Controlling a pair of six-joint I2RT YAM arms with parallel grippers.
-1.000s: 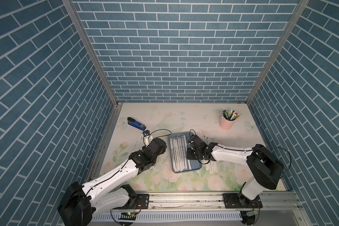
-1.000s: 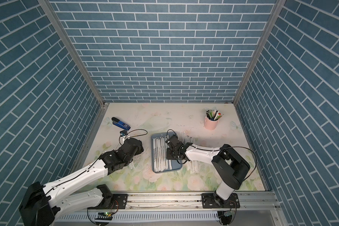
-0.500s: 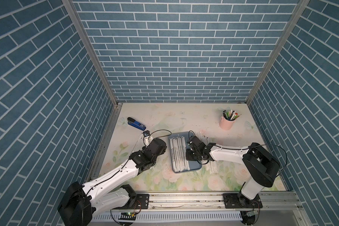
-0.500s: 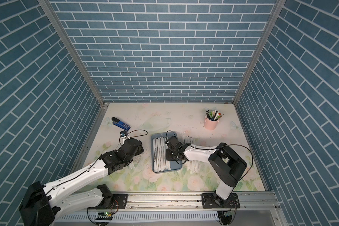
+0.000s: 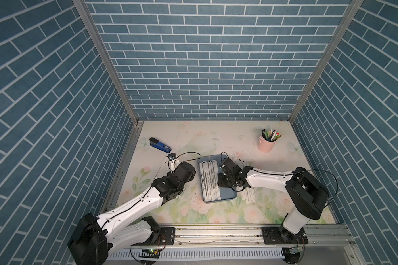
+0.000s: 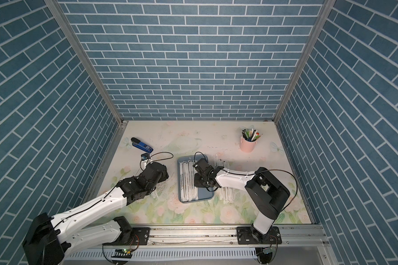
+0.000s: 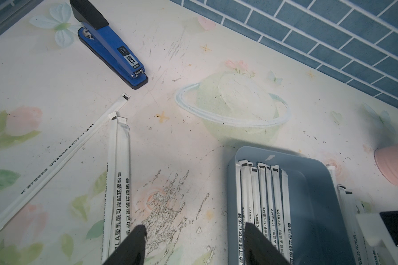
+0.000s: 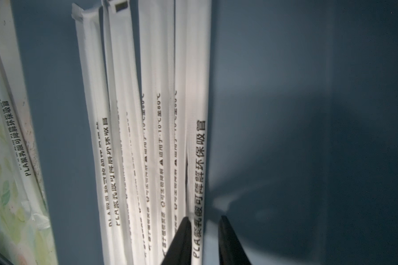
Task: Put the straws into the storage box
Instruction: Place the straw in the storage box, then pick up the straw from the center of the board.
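Straws [image 8: 198, 160] with "PLA" print; "deli" stapler [image 7: 110, 46]

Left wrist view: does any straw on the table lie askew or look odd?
Yes. One straw lies slanted, its end pointing toward the stapler, while the two straws beside it run roughly parallel to the straws in the tray.

Straws [image 5: 208, 181] lie in storage box [image 5: 229, 195].

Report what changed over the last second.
The right jaws have parted, letting go of the straw that now lies between them in the storage box, beside the other straws. The left jaws stay open and still. The stapler and pink cup have not moved.
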